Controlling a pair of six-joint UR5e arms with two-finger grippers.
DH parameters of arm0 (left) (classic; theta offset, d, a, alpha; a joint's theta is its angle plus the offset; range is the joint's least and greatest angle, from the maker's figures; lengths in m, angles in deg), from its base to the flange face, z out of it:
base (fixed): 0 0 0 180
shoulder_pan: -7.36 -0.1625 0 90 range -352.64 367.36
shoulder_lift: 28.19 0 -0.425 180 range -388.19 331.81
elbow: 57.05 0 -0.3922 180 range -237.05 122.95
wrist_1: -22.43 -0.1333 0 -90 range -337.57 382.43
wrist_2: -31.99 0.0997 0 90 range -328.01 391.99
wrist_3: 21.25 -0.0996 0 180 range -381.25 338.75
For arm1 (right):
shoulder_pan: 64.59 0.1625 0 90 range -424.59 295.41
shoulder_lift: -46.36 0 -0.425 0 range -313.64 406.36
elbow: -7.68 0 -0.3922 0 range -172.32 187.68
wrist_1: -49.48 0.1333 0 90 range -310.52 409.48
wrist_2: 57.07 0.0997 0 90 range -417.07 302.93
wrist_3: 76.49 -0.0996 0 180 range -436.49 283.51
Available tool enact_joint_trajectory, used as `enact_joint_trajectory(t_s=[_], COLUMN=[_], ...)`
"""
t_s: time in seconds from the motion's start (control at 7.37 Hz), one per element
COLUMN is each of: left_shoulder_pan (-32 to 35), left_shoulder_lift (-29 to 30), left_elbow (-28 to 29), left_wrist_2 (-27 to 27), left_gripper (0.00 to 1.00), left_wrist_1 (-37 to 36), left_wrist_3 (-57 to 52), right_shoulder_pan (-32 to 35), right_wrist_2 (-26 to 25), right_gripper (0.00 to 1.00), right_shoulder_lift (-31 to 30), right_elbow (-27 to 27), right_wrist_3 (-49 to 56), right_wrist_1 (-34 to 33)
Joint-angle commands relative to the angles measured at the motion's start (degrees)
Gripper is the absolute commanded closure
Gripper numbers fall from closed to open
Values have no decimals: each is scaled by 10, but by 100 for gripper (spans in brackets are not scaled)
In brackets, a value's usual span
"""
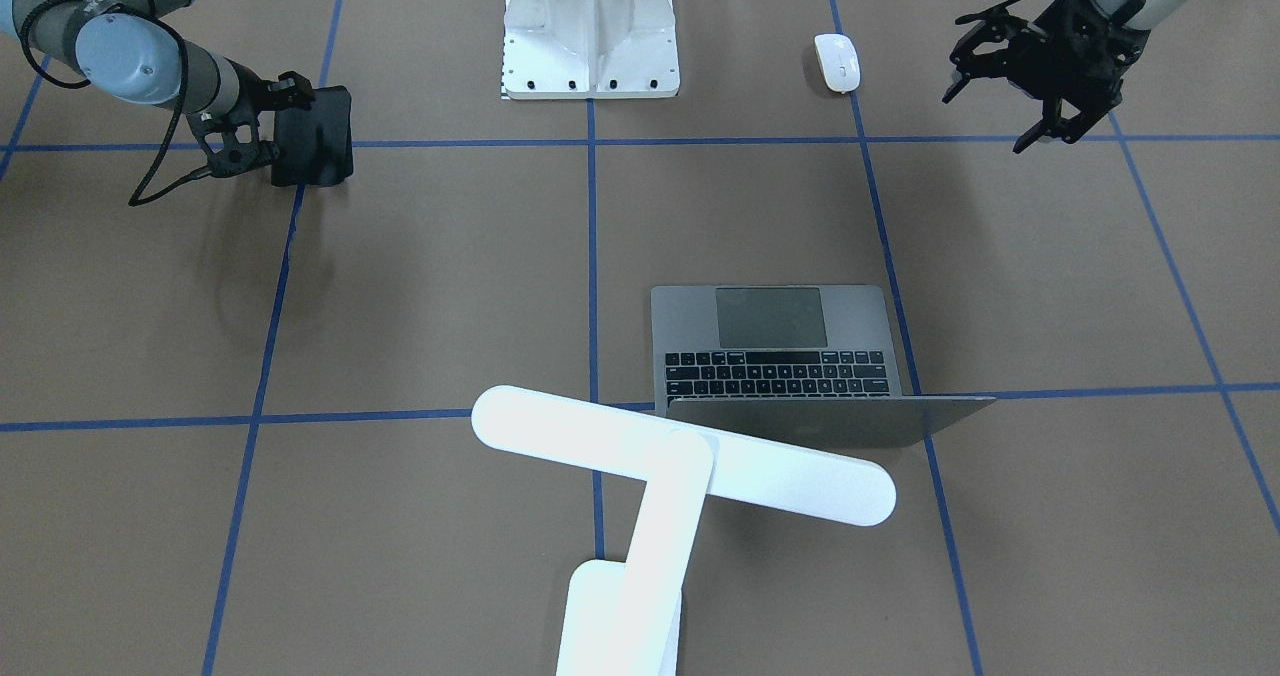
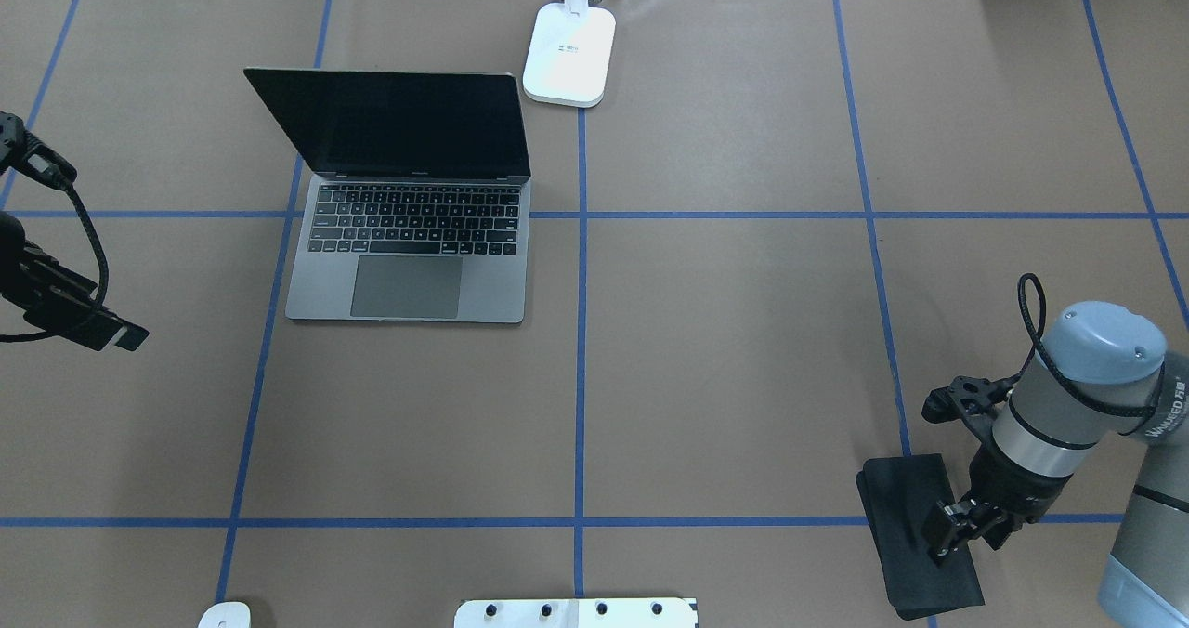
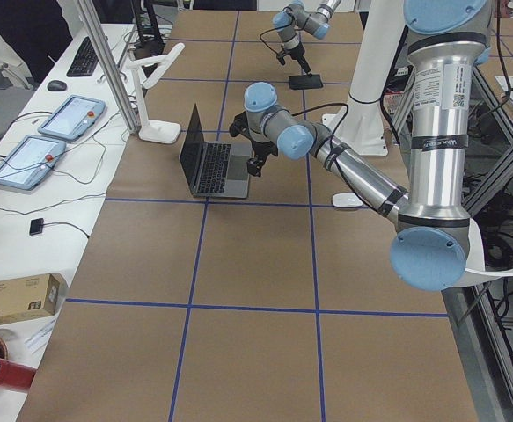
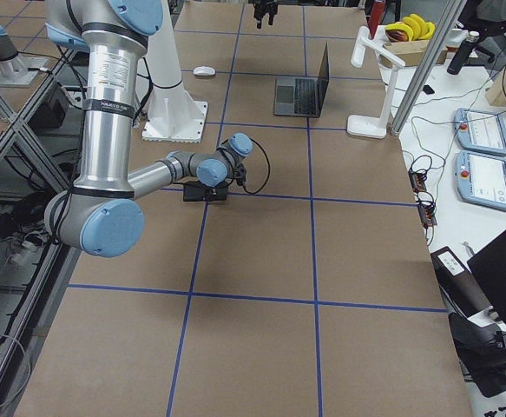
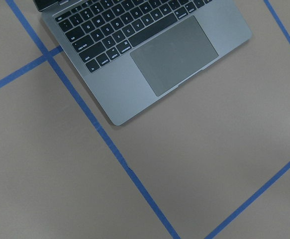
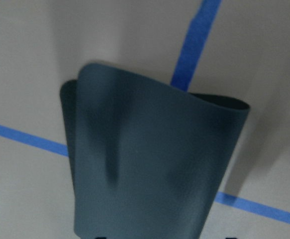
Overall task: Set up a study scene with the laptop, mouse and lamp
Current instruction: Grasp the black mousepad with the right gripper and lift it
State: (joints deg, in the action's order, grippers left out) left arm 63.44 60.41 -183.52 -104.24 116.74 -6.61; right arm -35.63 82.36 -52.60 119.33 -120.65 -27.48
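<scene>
The laptop [image 1: 780, 351] stands open on the table, keys and trackpad showing; it also shows in the overhead view [image 2: 409, 228] and the left wrist view [image 5: 149, 55]. The white mouse [image 1: 837, 61] lies beside the pedestal, also at the overhead view's bottom edge [image 2: 225, 616]. The white lamp [image 1: 680, 456] stands behind the laptop, its base [image 2: 569, 52] at the far table edge. My left gripper [image 1: 990, 116] hangs open and empty above the table, beside the mouse. My right gripper [image 2: 949, 528] is closing on a black pad [image 2: 915, 535], whose edge is lifted and bent [image 6: 149, 159].
The white bolted pedestal [image 1: 590, 31] stands at the robot's side of the table, between the arms. Blue tape lines [image 2: 581, 331] cross the brown table top. Tablets and cables lie on a side bench [image 4: 483, 148] beyond the lamp.
</scene>
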Motion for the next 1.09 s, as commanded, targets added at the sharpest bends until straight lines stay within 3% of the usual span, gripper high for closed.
enact_joint_trajectory(t_s=[0.0,0.27,0.41,0.95], left_shoulder_pan=[0,0,0,3], left_shoulder_lift=[-1,-1,-1,-26], left_elbow=[2,2,1,-7], left_wrist_2=[0,1,1,0], left_gripper=[0,0,0,0], left_wrist_1=[8,8,8,33], left_wrist_3=[-2,-3,-5,-21], right_shoulder_pan=[-6,-11,-12,1], right_wrist_2=[1,1,-1,-20], right_gripper=[32,69,78,87], right_shoulder_lift=[0,-1,0,4], right_elbow=[-4,-3,-2,23], right_wrist_3=[0,5,7,31], right_wrist_1=[0,0,0,-1])
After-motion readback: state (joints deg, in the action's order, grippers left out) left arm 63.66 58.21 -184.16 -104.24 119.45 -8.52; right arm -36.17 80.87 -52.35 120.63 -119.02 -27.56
